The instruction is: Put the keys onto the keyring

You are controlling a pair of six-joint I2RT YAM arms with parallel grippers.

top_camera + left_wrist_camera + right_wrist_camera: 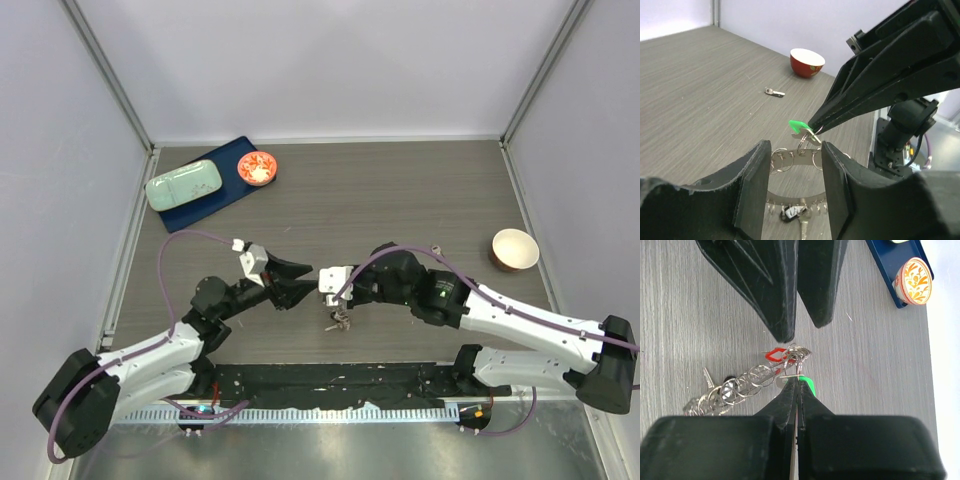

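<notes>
The keyring (735, 387) is a grey metal band fringed with small silver rings, hanging above the table; it also shows in the left wrist view (795, 161) and in the top view (338, 320). My right gripper (799, 377) is shut on the green-tagged key (809, 385), held at one of the band's small rings. The green tag (799, 126) sits at its tips. A red-tagged key (774, 354) hangs on the ring just beyond. My left gripper (796, 150) is open, its fingers (775, 285) just short of the band, facing the right gripper (328, 292).
A small loose metal key (774, 92) lies farther out on the table. A red bowl (514, 249) stands at the right. At the back left is a blue tray (228, 157) with a pale green case (184, 184) and a small orange-patterned bowl (258, 167).
</notes>
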